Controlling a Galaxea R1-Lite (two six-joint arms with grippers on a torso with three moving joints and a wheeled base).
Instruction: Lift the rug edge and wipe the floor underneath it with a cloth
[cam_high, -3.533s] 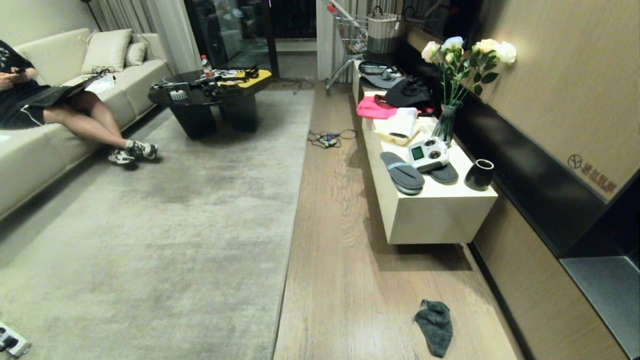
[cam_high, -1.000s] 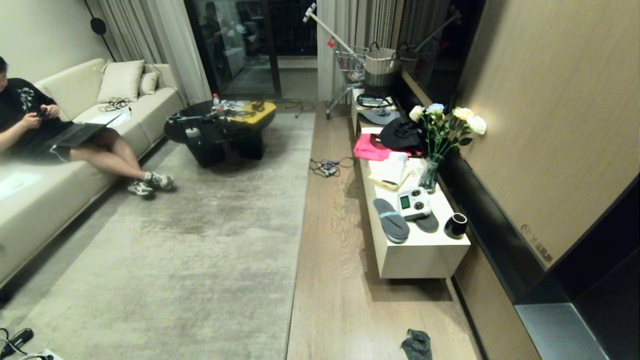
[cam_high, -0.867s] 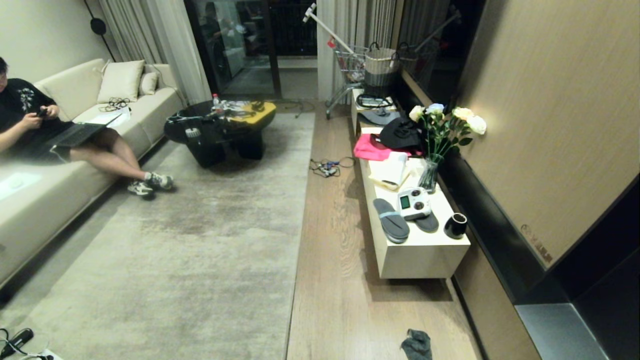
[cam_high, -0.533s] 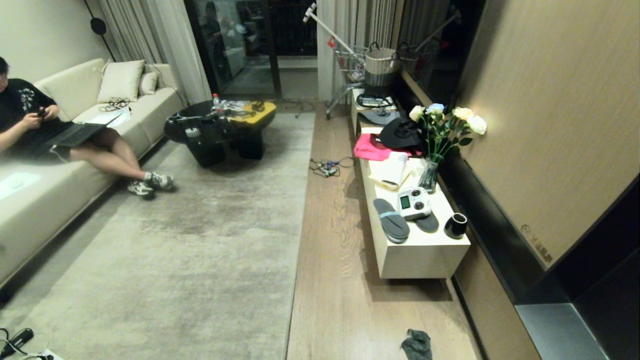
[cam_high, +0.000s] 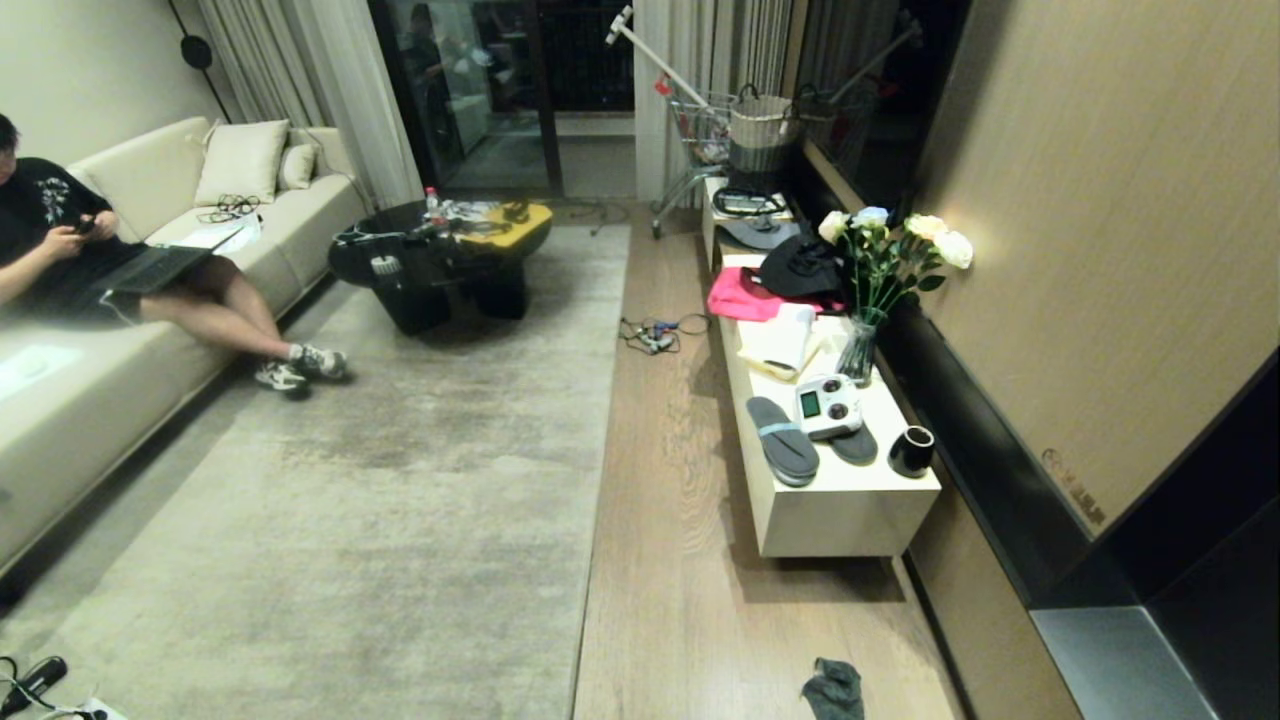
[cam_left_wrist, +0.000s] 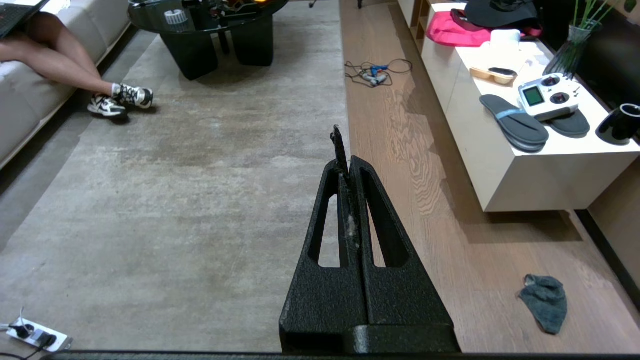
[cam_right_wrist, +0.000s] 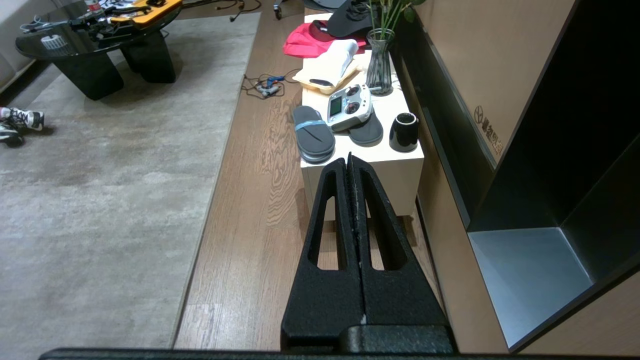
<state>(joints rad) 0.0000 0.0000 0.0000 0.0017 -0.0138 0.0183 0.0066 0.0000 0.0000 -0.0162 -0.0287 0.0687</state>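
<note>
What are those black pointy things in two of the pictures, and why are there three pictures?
They are a robot's two hands, called grippers. The big room picture comes from a camera on its head. The other two come from cameras on its wrists, looking along the left gripper and the right gripper. Both have their jaws shut and hold nothing. A small dark cloth lies on the wooden floor, beside the long straight rug edge. A person sits on the sofa. Slippers and a vase of flowers sit on the white bench.
</note>
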